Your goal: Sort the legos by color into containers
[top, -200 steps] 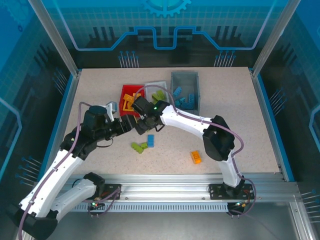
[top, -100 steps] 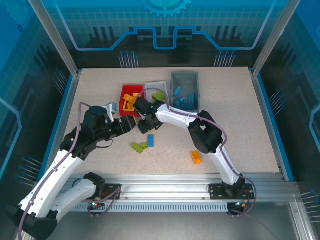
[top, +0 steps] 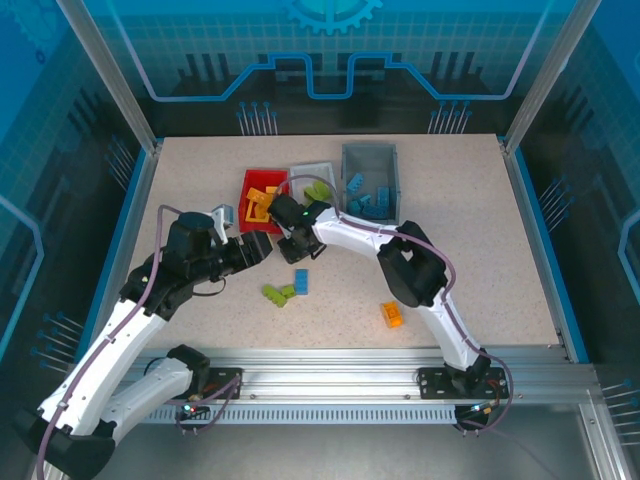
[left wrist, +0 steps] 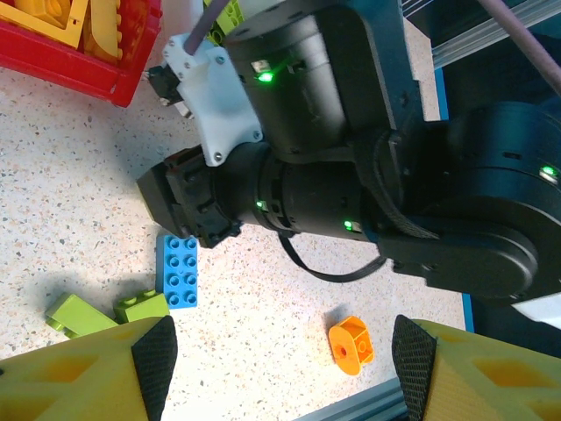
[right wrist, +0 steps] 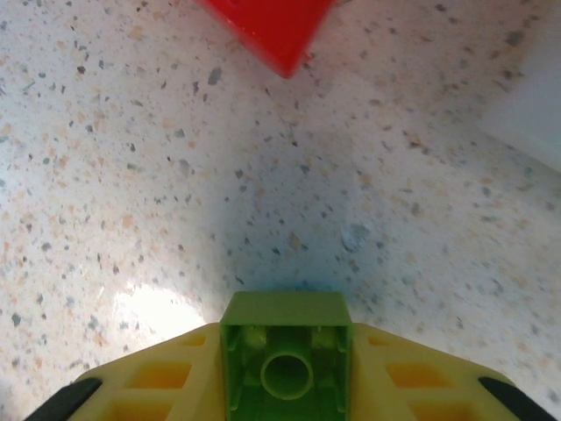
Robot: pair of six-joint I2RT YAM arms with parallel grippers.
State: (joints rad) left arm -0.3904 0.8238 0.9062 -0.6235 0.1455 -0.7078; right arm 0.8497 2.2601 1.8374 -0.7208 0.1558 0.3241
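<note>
My right gripper is shut on a lime green lego, its hollow underside facing the wrist camera, just above the table near a corner of the red container. From above, the right gripper points down in front of the red container, the white container and the grey container. My left gripper hangs open over bare table, and from above the left gripper is just left of the right one. A blue lego, two green legos and an orange lego lie loose.
From above, the blue lego, green legos and orange lego lie toward the front of the table. Orange legos fill the red container, green ones the white, blue ones the grey. The right arm's black wrist stands close in front of my left gripper.
My right gripper has shut on the green lego, and the right arm's elbow has swung left. The left arm has stayed still.
</note>
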